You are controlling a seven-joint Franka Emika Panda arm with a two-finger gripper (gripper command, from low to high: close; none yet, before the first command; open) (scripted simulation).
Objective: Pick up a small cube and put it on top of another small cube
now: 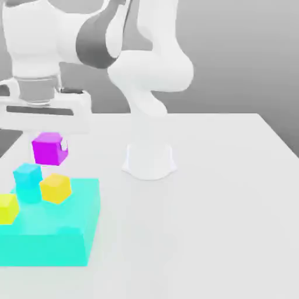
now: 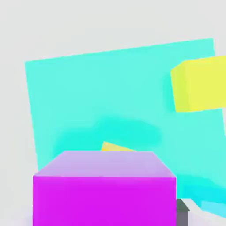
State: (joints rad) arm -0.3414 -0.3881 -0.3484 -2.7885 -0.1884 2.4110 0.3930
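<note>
You have the white table (image 1: 222,193) under everything, and on it, at the exterior view's left, a big cyan block (image 1: 64,233). On that block sit a yellow cube (image 1: 56,188), a second yellow cube (image 1: 7,208) and a cyan cube (image 1: 27,181). Above them your gripper (image 1: 49,149) is clamped on the magenta cube (image 1: 48,148), lifted clear.
</note>
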